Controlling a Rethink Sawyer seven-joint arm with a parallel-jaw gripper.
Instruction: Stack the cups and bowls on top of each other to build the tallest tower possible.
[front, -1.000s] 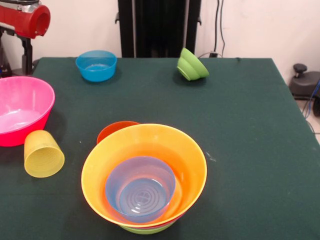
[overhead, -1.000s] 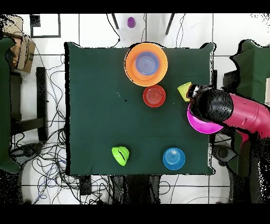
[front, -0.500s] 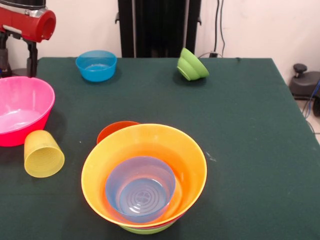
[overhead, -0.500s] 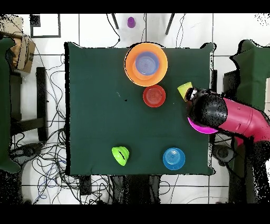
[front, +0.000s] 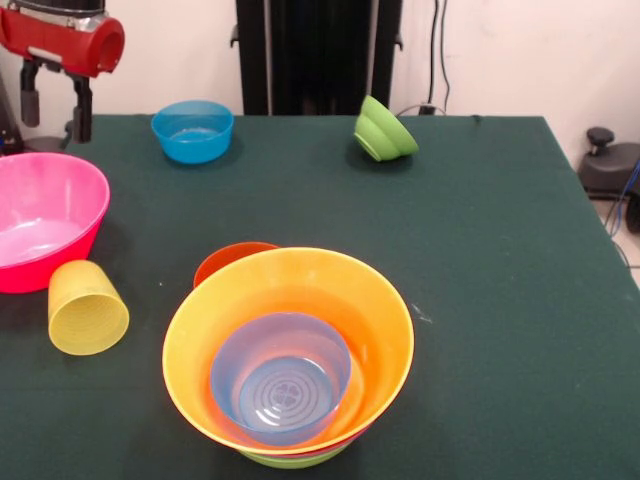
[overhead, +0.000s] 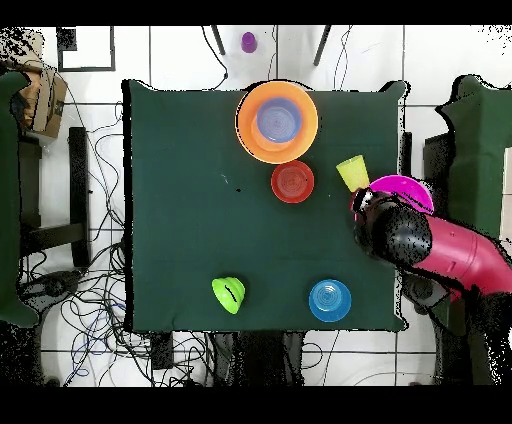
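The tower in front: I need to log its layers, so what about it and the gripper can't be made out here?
- Tower: front view shows only a sliver of its base; the orange bowl hides the lower layers, and overhead it covers them all.
- Gripper: overhead, the arm covers it.
- Pink bowl: cut by the front view's left edge.

Front camera faces table (front: 480, 250); overhead looks down (same table).

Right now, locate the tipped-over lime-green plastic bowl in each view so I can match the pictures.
Front view: the tipped lime-green plastic bowl lies on its side near the table's far edge, right of centre.
Overhead view: the same bowl sits lower left on the table.
Shared landmark: the small blue plastic bowl stands along that same table edge.
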